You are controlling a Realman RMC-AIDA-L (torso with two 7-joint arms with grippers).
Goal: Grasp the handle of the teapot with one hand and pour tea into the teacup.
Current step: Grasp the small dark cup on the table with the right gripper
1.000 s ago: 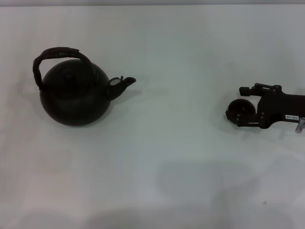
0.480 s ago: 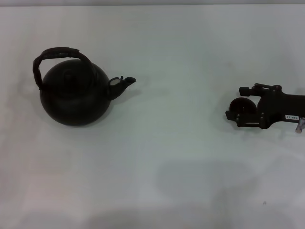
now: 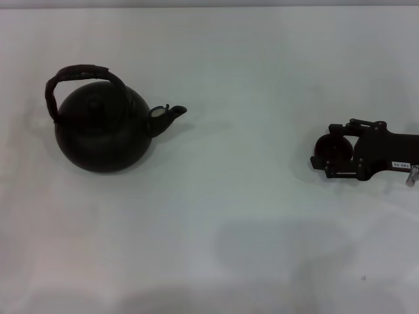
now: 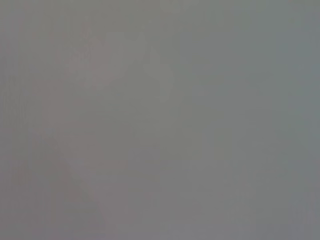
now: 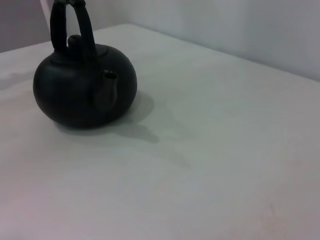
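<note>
The teapot (image 3: 101, 134) stands upright at the left of the white table (image 3: 229, 248), spout (image 3: 169, 114) pointing right. Its wrapped reddish-brown handle (image 3: 82, 70) arches over the knobbed lid, free of any gripper. Far to the right, my right gripper (image 3: 327, 150) lies low over the table with the small dark teacup (image 3: 335, 149) between its fingers, which are open. The right wrist view shows the teapot (image 5: 82, 92) and its handle (image 5: 75, 25) at a distance, spout toward the camera. My left gripper is out of view; the left wrist view shows only a blank grey surface.
A wide stretch of bare white tabletop (image 3: 249, 144) separates the teapot's spout from the teacup. A pale wall (image 5: 240, 25) rises behind the table's far edge.
The right gripper has barely moved around the teacup, which now shows more of its rim. The teapot has not moved.
</note>
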